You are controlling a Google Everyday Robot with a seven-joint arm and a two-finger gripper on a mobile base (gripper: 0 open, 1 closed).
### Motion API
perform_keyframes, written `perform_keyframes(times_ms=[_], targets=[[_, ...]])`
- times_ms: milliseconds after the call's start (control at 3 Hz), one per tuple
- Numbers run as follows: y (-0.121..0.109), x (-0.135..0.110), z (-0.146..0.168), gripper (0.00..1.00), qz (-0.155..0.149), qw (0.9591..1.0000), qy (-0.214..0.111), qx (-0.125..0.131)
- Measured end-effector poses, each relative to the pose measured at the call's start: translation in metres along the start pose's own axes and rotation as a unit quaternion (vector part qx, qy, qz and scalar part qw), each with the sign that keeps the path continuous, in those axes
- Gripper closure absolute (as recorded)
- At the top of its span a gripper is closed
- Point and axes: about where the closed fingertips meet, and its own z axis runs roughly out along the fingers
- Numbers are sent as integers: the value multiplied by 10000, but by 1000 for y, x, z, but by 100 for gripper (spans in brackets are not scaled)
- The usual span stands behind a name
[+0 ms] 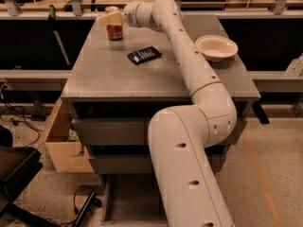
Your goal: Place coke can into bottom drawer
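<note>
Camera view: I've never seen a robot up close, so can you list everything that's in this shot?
Coke can: one, orange-red, far left corner of the cabinet top.
Packet: one, black, flat on the top, nearer the camera than the can.
Bowl: one, pale cream, right side of the top.
Cabinet: one, grey metal, centre.
Bottom drawer: one, grey, pulled open at floor level.
Wooden box: one, tan, left of the cabinet.
Cables: several, black, on the floor at the left.
Arm: one, white, reaching from the foreground across the top.
Gripper: one, tan, at the upper part of the can.
</note>
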Motion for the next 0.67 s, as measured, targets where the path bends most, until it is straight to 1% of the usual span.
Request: perform_keyframes(times_ms=[333, 667], targets=[[5, 4, 13, 2, -75, 9998, -147, -100], [9, 8, 20, 25, -20, 9996, -214, -169]])
